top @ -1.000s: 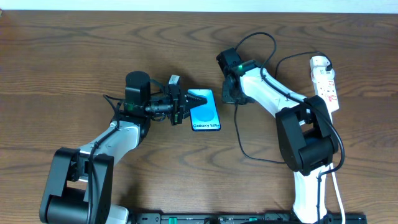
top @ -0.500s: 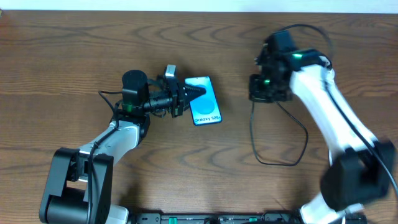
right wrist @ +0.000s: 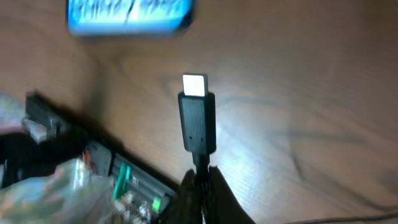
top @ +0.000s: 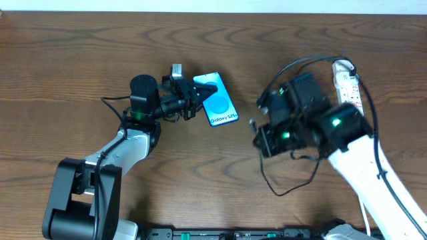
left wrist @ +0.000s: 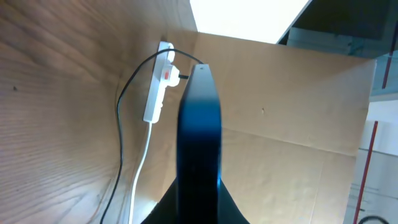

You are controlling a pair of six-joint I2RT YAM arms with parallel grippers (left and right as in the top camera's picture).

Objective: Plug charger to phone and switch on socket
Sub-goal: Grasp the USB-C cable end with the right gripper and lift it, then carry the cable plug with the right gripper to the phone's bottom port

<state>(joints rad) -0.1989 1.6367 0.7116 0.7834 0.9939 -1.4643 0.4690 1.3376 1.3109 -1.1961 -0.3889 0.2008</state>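
A slim dark-blue smartphone [left wrist: 199, 143] stands edge-on up the middle of the view, clamped at its lower end between the dark fingers of the tool [left wrist: 199, 208]. Left of the smartphone's top edge, a white elongated power strip [left wrist: 158, 84] with a red mark lies on the brown wooden bench [left wrist: 56, 124]. A thin black cable [left wrist: 119, 118] loops from the strip and a white cord [left wrist: 142, 168] trails toward the bottom edge. Behind the smartphone rises a tan cardboard panel [left wrist: 298, 112].

1. The left arm [top: 127, 150]: white links, black joint housings, one green light, thin black cables
2. The right arm [top: 363, 167]: white link, black wrist block, green lights
3. The left gripper [top: 205, 93] and right gripper [right wrist: 202, 186]: black fingers
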